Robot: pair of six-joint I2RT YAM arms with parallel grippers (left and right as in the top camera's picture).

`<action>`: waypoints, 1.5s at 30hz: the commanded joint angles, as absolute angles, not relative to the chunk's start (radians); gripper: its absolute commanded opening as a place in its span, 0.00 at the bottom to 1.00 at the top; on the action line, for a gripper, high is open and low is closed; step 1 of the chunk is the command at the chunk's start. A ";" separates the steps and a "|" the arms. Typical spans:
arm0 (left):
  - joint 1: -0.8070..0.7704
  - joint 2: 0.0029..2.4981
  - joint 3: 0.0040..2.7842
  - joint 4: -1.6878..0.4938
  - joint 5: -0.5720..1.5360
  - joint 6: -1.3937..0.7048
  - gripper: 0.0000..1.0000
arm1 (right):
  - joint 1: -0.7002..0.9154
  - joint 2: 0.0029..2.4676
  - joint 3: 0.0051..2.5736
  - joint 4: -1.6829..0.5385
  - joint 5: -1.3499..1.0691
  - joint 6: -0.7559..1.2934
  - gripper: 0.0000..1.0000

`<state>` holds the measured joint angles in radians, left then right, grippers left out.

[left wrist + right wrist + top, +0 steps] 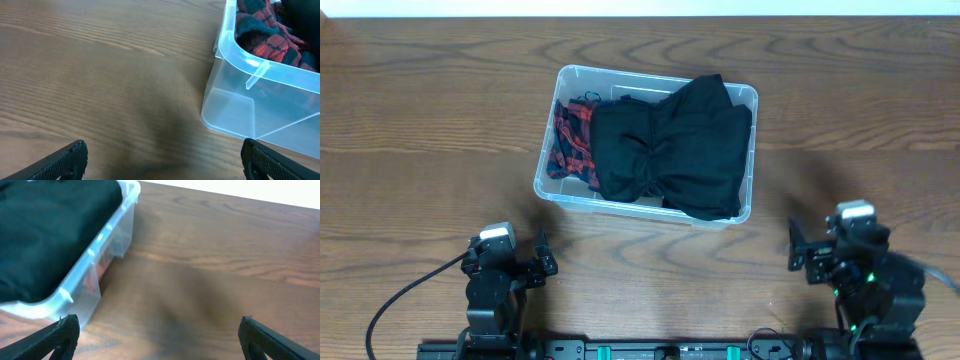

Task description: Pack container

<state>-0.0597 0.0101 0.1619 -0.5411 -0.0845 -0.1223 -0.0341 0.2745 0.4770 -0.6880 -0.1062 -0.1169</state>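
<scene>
The container [570, 200] sits mid-table, slightly skewed, well apart from both arms. Inside lie 2 items: a black garment [670, 150] filling most of it and a red-and-black plaid cloth [572, 140] bunched at the left end.

The left gripper [162, 152] is spread wide with nothing between its fingers, near the container's left corner. The right gripper [157, 325] is equally wide and empty, off the right end.

Packing looks close to done. The garment mounds above the rim and, from overhead, stays inside the near right edge. If any step is left, it is tucking that mound down. I would bring the right gripper down from above, pinch the loose fold rather than the bulk, and lift it inward. The left one could steady the far wall, since the light plastic may slide.

The table [420, 130] is dark wood grain, matte and bare around the container. A black cable [410, 290] loops by the left arm's base. Beyond the far edge is a pale strip; what it is I cannot tell.
</scene>
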 commanded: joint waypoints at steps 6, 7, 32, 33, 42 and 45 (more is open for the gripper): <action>-0.054 0.002 0.147 -0.537 -0.086 -0.109 0.98 | -0.019 0.080 0.276 -0.637 -0.094 -0.065 0.99; -0.054 0.002 0.147 -0.537 -0.086 -0.109 0.98 | -0.019 0.057 0.254 -0.625 -0.094 -0.053 0.99; -0.054 0.002 0.147 -0.537 -0.086 -0.109 0.98 | -0.019 0.006 0.149 -0.561 -0.105 0.007 0.99; -0.054 0.002 0.147 -0.537 -0.086 -0.109 0.98 | -0.019 0.006 0.149 -0.561 -0.105 0.007 0.99; -0.054 0.002 0.147 -0.537 -0.086 -0.109 0.98 | -0.019 0.007 0.149 -0.561 -0.105 0.007 0.99; -0.054 0.002 0.147 -0.537 -0.086 -0.109 0.98 | -0.019 0.007 0.149 -0.561 -0.105 0.007 0.99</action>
<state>-0.0597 0.0101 0.1619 -0.5411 -0.0845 -0.1223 -0.0341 0.0154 0.1520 -0.5625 -0.1009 -0.0074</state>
